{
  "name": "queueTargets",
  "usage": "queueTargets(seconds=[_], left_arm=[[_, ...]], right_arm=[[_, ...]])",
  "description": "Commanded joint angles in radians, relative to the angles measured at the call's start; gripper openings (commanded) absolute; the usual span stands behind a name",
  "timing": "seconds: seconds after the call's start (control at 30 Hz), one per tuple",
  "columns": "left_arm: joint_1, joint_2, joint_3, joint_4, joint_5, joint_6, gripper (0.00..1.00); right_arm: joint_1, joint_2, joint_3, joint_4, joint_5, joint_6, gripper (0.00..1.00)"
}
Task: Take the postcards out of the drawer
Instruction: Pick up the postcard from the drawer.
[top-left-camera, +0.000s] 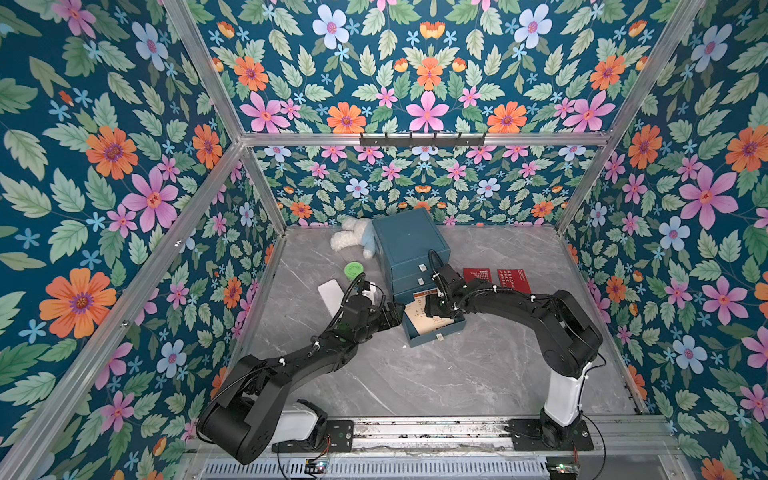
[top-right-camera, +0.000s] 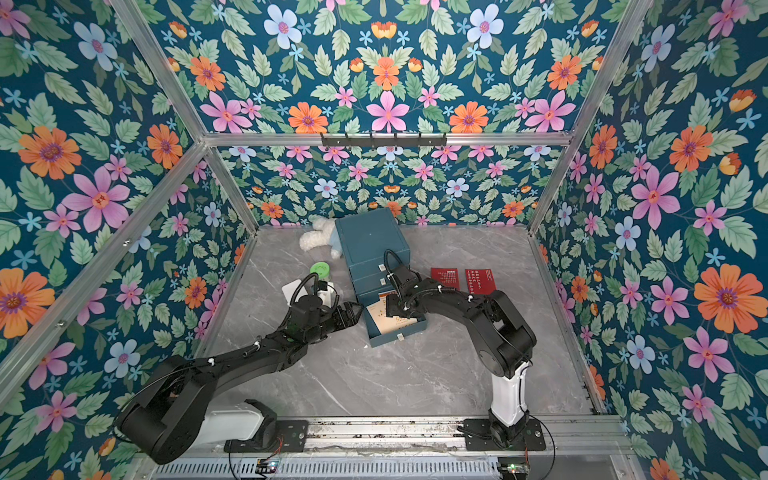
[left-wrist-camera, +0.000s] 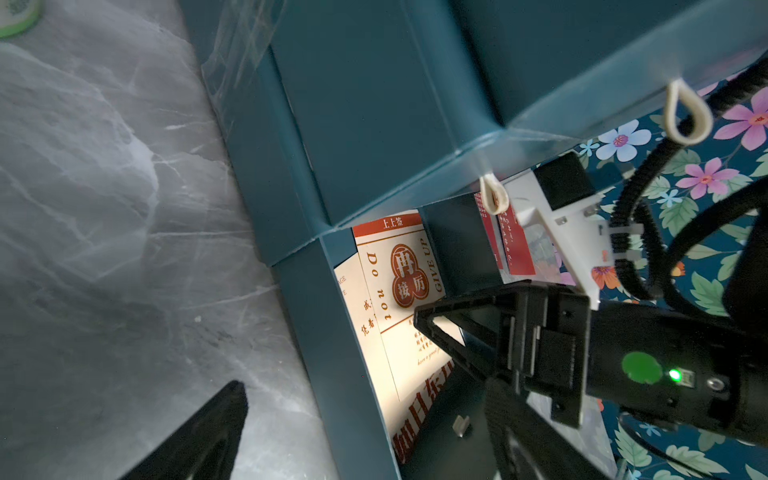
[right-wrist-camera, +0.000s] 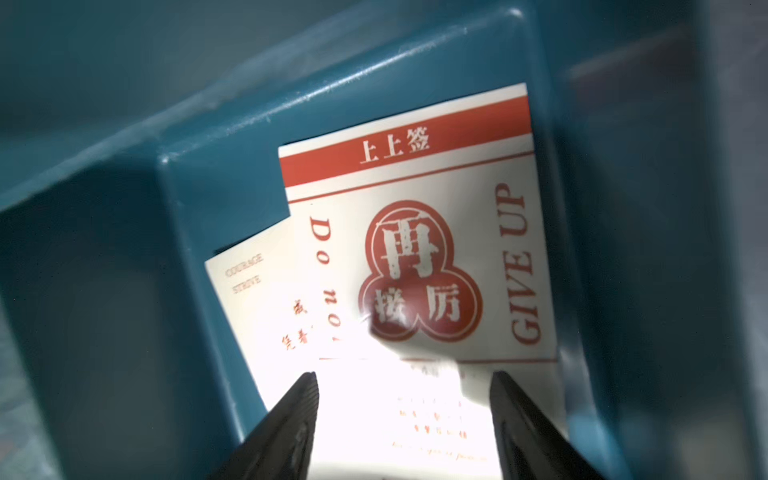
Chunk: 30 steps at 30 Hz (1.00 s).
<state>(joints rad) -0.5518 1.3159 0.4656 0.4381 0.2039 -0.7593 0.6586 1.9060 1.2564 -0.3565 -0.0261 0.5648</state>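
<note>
Reaching into the teal plastic drawer (right-wrist-camera: 199, 174), right gripper (right-wrist-camera: 404, 376) hovers over the top cream orange-printed postcard (right-wrist-camera: 415, 249), jaws apart, empty; next move probably needs an edge pinch. Left gripper (top-left-camera: 392, 316): wide, empty.

A plush toy (top-left-camera: 351, 239) lies near a green-lidded jar (top-left-camera: 353, 271) and a white block (top-left-camera: 328, 293) (all on grey marble (top-left-camera: 457, 374)).

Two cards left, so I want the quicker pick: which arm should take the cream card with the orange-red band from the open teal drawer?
Right. The right pincer hangs over the open teal drawer, jaws apart above the cream rectangular card. The left pincer sits outside the drawer's side wall.
</note>
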Motion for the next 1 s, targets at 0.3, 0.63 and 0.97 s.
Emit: queueTargets(seconds=[0.3, 0.63, 0.97], left_arm=[[0.001, 0.015, 0.022, 0.016, 0.0, 0.001, 0.93], [0.001, 0.002, 0.01, 0.012, -0.009, -0.001, 0.93], [0.001, 0.017, 0.011, 0.028, 0.001, -0.004, 0.93]], right_arm=[[0.017, 0.05, 0.035, 0.027, -0.101, -0.021, 0.68], [0.017, -0.03, 0.0, 0.043, -0.068, -0.017, 0.68], [0.018, -0.04, 0.031, -0.099, 0.123, -0.028, 0.71]])
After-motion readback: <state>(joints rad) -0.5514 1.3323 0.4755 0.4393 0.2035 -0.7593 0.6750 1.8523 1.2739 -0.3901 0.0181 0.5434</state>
